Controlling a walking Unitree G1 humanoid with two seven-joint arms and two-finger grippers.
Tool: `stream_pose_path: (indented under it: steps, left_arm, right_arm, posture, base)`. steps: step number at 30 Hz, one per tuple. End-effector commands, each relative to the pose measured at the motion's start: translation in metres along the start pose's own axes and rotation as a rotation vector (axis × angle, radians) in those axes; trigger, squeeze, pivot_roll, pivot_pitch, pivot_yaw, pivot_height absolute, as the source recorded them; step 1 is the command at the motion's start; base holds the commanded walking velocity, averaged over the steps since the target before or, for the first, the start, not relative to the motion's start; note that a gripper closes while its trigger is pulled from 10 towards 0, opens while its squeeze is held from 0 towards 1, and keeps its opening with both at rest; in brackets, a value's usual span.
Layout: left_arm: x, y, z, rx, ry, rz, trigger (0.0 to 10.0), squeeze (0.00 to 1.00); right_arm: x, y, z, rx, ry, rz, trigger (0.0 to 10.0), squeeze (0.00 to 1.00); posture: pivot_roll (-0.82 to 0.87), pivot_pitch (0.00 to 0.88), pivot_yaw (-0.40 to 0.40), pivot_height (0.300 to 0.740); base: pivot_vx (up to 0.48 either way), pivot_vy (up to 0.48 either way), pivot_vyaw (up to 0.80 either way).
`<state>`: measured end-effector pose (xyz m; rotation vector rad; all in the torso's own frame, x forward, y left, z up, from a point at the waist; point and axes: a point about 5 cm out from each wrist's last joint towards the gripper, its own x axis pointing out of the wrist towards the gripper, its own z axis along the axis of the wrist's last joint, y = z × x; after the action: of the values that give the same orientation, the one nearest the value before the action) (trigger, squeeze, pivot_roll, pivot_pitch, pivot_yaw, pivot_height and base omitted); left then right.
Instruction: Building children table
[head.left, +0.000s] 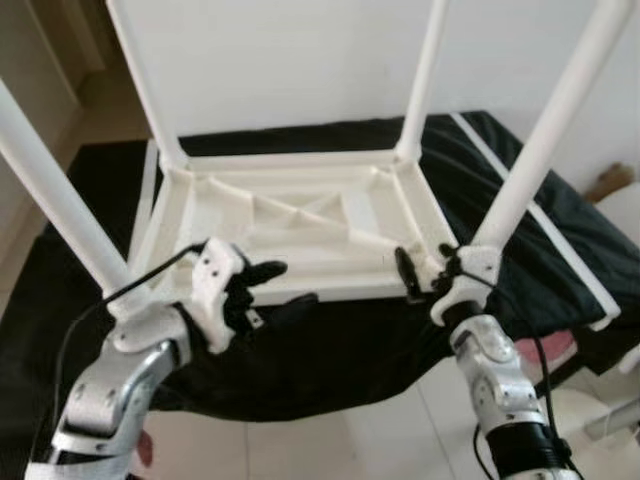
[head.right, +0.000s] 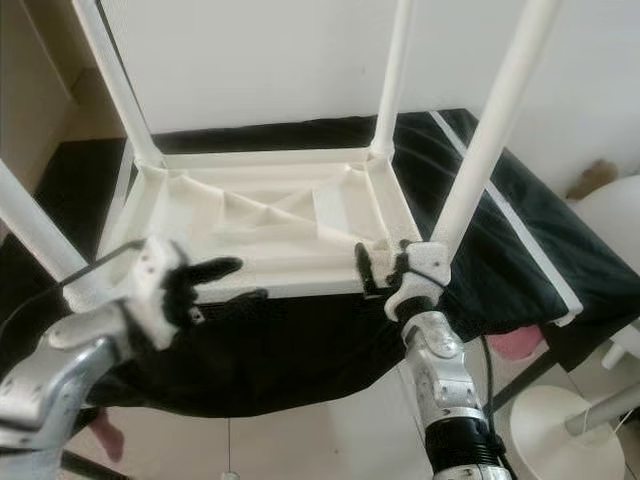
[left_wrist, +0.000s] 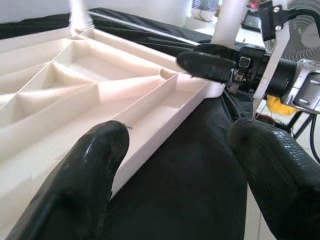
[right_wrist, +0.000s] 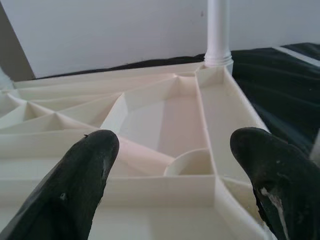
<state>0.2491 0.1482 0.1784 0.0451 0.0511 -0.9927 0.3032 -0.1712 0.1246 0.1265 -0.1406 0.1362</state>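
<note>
A white plastic children's table (head.left: 290, 215) lies upside down on a black cloth (head.left: 330, 350). Two legs stand in its far corners (head.left: 145, 80) (head.left: 425, 75). Two more legs rise at the near left (head.left: 55, 190) and near right (head.left: 550, 125); the arms hide their bases. My left gripper (head.left: 285, 283) is open at the table's front edge, one finger (left_wrist: 90, 175) against the rim. At the near right corner my right gripper (head.left: 425, 272) is open over the ribbed underside, with a round socket (right_wrist: 192, 162) between its fingers.
The cloth-covered surface ends just before me, with tiled floor (head.right: 300, 440) below. A white round base (head.right: 550, 420) and a pink object (head.right: 515, 345) sit on the floor at the right. A white wall stands behind the table.
</note>
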Motion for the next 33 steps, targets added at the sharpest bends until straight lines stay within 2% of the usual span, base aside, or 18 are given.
stream_pose_path:
  steps: [1,2,3,4,5,6,8,12,14,17,20,21,22,26,28,31,33]
  left_arm:
    - [-0.004,-0.001,0.004,0.002,-0.006,-0.016,10.0,0.0]
    - [-0.006,-0.001,0.004,0.001,-0.005,-0.013,10.0,0.0]
    - [-0.014,-0.001,0.0,-0.011,0.02,-0.015,10.0,0.0]
    - [-0.014,-0.001,0.0,-0.011,0.02,-0.015,10.0,0.0]
    - [-0.026,0.0,-0.004,-0.016,0.06,-0.022,10.0,0.0]
    - [-0.026,0.0,-0.004,-0.016,0.06,-0.022,10.0,0.0]
    - [-0.049,0.005,-0.008,-0.029,0.126,-0.012,10.0,0.0]
    - [-0.069,0.011,-0.009,-0.032,0.178,0.032,10.0,0.0]
    - [-0.089,0.016,-0.013,-0.046,0.221,0.092,10.0,0.0]
    - [-0.095,0.016,-0.014,-0.047,0.232,0.106,10.0,0.0]
    - [-0.114,0.025,-0.016,-0.048,0.27,0.186,10.0,0.0]
    - [-0.114,0.025,-0.016,-0.048,0.27,0.186,10.0,0.0]
    - [-0.124,0.029,-0.018,-0.048,0.292,0.223,10.0,0.0]
    - [-0.131,0.031,-0.018,-0.048,0.311,0.242,10.0,0.0]
    - [-0.147,0.044,-0.019,-0.029,0.346,0.319,10.0,0.0]
    - [-0.15,0.05,-0.019,-0.025,0.343,0.347,10.0,0.0]
    - [-0.143,0.054,-0.019,-0.018,0.324,0.335,10.0,0.0]
  right_arm:
    - [-0.001,-0.008,0.001,0.009,-0.009,-0.036,10.0,0.0]
    - [-0.001,-0.009,0.001,0.012,-0.011,-0.041,10.0,0.0]
    - [-0.003,-0.016,0.002,0.002,-0.013,-0.057,10.0,0.0]
    - [-0.003,-0.016,0.002,0.002,-0.013,-0.057,10.0,0.0]
    - [-0.004,-0.025,0.003,-0.018,-0.012,-0.077,10.0,0.0]
    - [-0.004,-0.025,0.003,-0.018,-0.012,-0.077,10.0,0.0]
    - [-0.005,-0.042,0.008,-0.049,-0.016,-0.111,10.0,0.0]
    - [-0.004,-0.056,0.013,-0.072,-0.027,-0.139,10.0,0.0]
    - [-0.005,-0.069,0.019,-0.098,-0.034,-0.165,10.0,0.0]
    - [-0.005,-0.072,0.021,-0.104,-0.037,-0.17,10.0,0.0]
    - [-0.004,-0.078,0.023,-0.114,-0.036,-0.178,10.0,0.0]
    - [-0.004,-0.078,0.023,-0.114,-0.036,-0.178,10.0,0.0]
    - [-0.001,-0.077,0.024,-0.114,-0.038,-0.173,10.0,0.0]
    - [0.001,-0.074,0.024,-0.112,-0.042,-0.162,10.0,0.0]
    - [0.005,-0.062,0.02,-0.092,-0.04,-0.115,10.0,0.0]
    - [0.006,-0.056,0.017,-0.079,-0.034,-0.097,10.0,0.0]
    - [0.004,-0.046,0.01,-0.063,-0.016,-0.051,10.0,0.0]
  posture:
    - [0.1,0.0,-0.017,0.74]
    - [0.1,0.0,-0.017,0.74]
    - [0.1,0.0,-0.008,0.74]
    - [0.1,0.0,-0.008,0.74]
    - [0.09,0.0,-0.006,0.74]
    - [0.09,0.0,-0.006,0.74]
    - [0.09,0.0,-0.001,0.74]
    - [0.09,0.0,0.002,0.74]
    - [0.09,0.0,0.008,0.74]
    - [0.09,0.0,0.008,0.74]
    - [0.1,0.0,0.0,0.74]
    - [0.1,0.0,0.0,0.74]
    - [0.1,0.0,-0.002,0.74]
    - [0.1,0.0,-0.008,0.74]
    - [0.1,0.0,-0.009,0.74]
    - [0.11,0.0,-0.012,0.74]
    - [0.11,0.0,-0.005,0.74]
  base:
    - [0.0,0.0,0.0]
    - [0.0,0.0,0.0]
    - [0.0,0.0,0.0]
    - [0.0,0.0,0.0]
    - [0.0,0.0,0.0]
    - [0.0,0.0,0.0]
    - [0.0,0.0,0.0]
    - [0.0,0.0,0.0]
    - [0.0,0.0,0.0]
    - [0.0,0.0,0.0]
    - [0.0,0.0,0.0]
    - [0.0,0.0,0.0]
    - [0.0,0.0,0.0]
    - [0.0,0.0,0.0]
    - [0.0,0.0,0.0]
    - [0.0,0.0,0.0]
    - [0.0,0.0,0.0]
